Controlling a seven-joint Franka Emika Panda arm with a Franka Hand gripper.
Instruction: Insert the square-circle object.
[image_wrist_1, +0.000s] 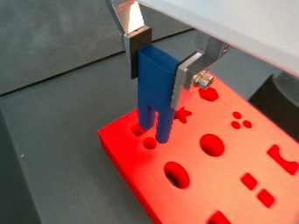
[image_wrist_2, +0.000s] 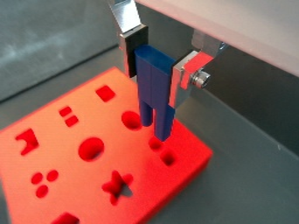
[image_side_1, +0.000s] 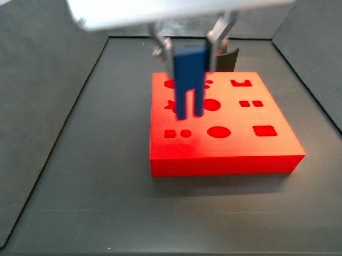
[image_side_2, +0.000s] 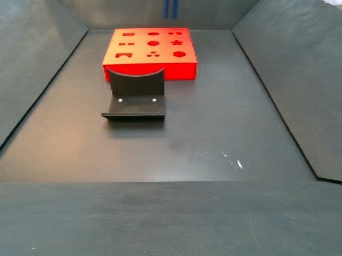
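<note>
The gripper (image_wrist_1: 162, 59) sits right above the red block, its flat silver fingers (image_wrist_1: 135, 28) with dark pads pinching the top of the square-circle object (image_wrist_1: 156, 92), a tall narrow blue block that splits into two prongs. In both wrist views it hangs upright, prongs in the air well above the flat red block with shaped holes (image_wrist_2: 70, 157), near one corner. Neither prong is entering a hole yet. So this reads as the approach before insertion. Next: hold it vertical, line both prongs up and press straight down. The holes, star and circles among them, show empty. Behind the block in a side view stands the dark fixture (image_side_1: 230, 57).
</note>
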